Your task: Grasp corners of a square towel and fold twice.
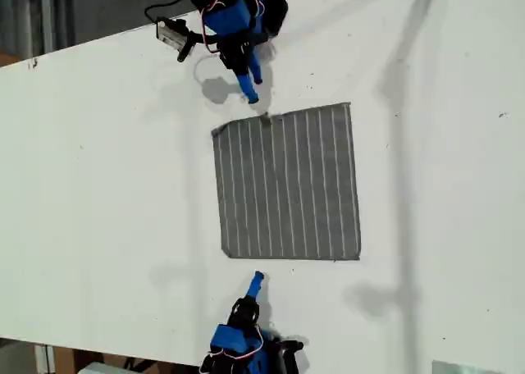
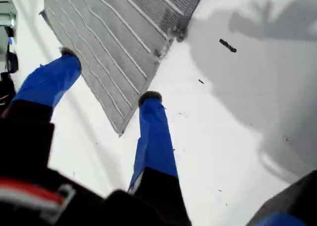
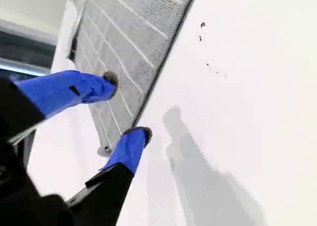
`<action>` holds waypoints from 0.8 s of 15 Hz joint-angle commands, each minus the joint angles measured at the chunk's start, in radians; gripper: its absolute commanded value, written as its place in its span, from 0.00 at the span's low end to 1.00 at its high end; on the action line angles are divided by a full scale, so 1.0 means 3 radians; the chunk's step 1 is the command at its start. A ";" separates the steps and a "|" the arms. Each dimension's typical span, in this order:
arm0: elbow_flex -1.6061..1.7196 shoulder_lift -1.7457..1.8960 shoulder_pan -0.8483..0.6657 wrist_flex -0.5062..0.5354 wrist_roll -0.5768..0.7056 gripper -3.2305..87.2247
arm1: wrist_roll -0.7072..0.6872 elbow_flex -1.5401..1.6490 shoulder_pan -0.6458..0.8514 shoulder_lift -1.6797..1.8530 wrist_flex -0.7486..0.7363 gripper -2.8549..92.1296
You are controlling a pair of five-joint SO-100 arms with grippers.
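The towel (image 1: 287, 181) lies flat and unfolded on the white table (image 1: 98, 185), a little toward the exterior view's right of centre. It has a small pucker on its upper edge as that view shows it. Both wrist views cut the cloth off, each showing only the part nearest its gripper.

My first gripper (image 2: 109, 75) is at the exterior view's top, close to the towel's upper-left corner (image 2: 121, 133). Its jaws are spread wide, both tips over the bare table just short of the cloth's edge. Neither tip touches the fabric.

My second gripper (image 3: 126, 106) is at the exterior view's bottom, near the lower-left corner (image 3: 105, 149), which curls slightly. Its jaws are also parted and nothing is pinched between them.

Both arms' bases are cut off by the frame edges. A black cable (image 1: 168, 5) loops beside the upper arm. A small dark speck (image 2: 228, 45) lies on the bare table beside the towel. Long soft shadows cross the tabletop.
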 commanded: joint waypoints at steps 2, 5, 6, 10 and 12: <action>0.0010 0.0015 -0.0010 -0.0005 -0.1611 0.11 | -0.0097 -0.0056 0.0281 0.0000 0.0031 0.29; -0.0159 0.0020 -0.0486 0.0169 -0.1785 0.15 | -0.0501 -0.0051 0.0731 0.0000 0.0097 0.27; -0.0133 0.0020 -0.0711 0.0153 -0.1616 0.22 | -0.0501 -0.0051 0.0854 0.0000 0.0102 0.27; -0.0092 0.0020 -0.1391 0.0066 -0.0874 0.23 | -0.0470 -0.0051 0.1064 0.0000 0.0097 0.21; -0.0133 0.0020 -0.1360 0.0072 -0.0895 0.23 | -0.0706 0.0015 0.0690 -0.0010 -0.0148 0.32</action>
